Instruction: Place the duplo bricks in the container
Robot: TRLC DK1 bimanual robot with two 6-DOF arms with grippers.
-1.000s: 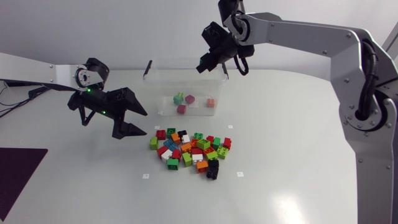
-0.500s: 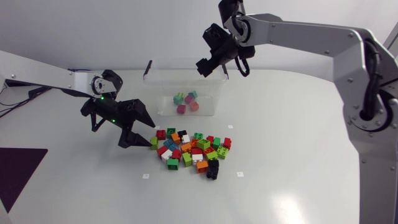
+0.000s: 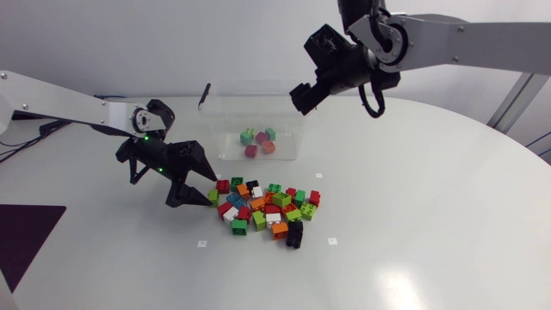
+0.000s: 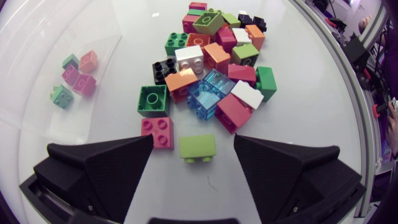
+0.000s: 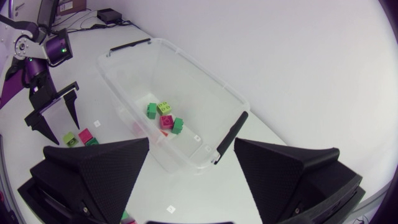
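One clear container (image 3: 222, 129) at upper middle holds six duplo bricks (image 3: 250, 151) — a pile (image 3: 267, 207) of roughly two dozen more sits at centre on the surface (image 3: 413, 224), overlapping too much for an exact count.

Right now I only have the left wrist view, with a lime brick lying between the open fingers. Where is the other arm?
Observer: The right gripper is raised over the right end of the container, away from the pile.
Operator: Is it carrying a brick?
Observer: No. In the right wrist view its fingers are open with nothing between them.
Operator: Is the container ready to take more?
Observer: It looks so. There is no lid on it, and the right wrist view looks straight down into it at a few bricks on its floor.
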